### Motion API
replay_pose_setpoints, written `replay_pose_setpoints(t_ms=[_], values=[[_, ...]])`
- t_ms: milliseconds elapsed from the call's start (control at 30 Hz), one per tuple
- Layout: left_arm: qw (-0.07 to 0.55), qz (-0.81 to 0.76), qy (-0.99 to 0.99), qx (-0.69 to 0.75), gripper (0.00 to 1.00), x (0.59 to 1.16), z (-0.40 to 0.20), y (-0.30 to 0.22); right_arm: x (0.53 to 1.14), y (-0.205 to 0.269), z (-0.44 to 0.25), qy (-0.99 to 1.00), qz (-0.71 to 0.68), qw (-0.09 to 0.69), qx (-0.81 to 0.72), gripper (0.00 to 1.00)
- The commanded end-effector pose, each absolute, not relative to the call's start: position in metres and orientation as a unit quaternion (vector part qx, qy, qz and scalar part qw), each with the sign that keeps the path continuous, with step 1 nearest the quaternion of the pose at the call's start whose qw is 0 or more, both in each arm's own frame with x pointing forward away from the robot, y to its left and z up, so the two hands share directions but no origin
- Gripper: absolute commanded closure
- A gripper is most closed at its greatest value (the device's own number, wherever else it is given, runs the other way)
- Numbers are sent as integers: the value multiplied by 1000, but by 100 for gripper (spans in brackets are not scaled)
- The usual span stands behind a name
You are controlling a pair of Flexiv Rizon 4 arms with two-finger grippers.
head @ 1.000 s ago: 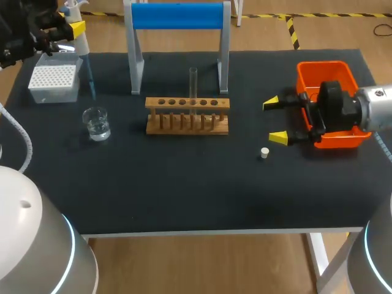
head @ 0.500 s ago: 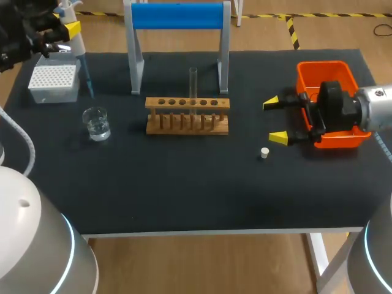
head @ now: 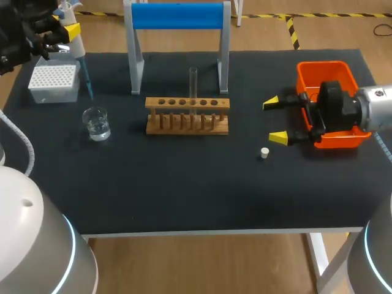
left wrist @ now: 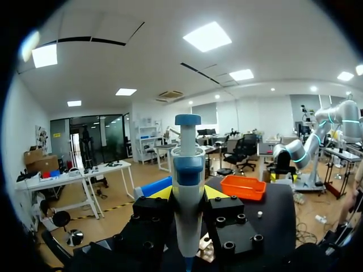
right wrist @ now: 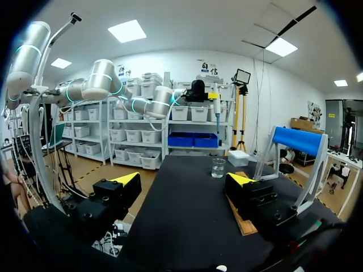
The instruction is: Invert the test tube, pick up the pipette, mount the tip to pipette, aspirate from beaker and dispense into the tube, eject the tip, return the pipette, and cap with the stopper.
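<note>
Left gripper [head: 66,30], upper left of frame, clamped on pipette [head: 79,44]; tip [head: 88,82] hangs over tip box [head: 54,82] edge. Right gripper [head: 275,120], right of frame, spread wide, empty, beside orange bin [head: 318,72].

Likely next: aspirate.

Risks:
- tip clips beaker [head: 96,123] rim on descent, so spill
- loosely seated tip drops

Count: one rack [head: 187,116], one bin, one tip box, one pipette, one beaker, one test tube [head: 193,86] upright in rack, one stopper [head: 264,152] loose at lower right.
</note>
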State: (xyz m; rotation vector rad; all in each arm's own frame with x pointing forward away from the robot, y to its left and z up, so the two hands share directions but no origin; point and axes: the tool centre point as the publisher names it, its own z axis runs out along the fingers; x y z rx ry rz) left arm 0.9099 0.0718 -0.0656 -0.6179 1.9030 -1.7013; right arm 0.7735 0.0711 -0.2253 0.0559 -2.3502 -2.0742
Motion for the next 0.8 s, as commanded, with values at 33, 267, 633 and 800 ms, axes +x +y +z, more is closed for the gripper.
replay_pose_setpoints(t_ms=[33,267,633,800], values=[[256,-626,700,-228,100,908,-65,71,773,70,-225,-750,-661,3,18,0],[256,-626,700,-228,100,908,-65,71,773,70,-225,-750,-661,3,18,0],[256,-626,700,-228,100,908,-65,71,773,70,-225,-750,-661,3,18,0],[256,-626,700,-228,100,908,-65,71,769,81,-225,-752,-659,5,22,0]])
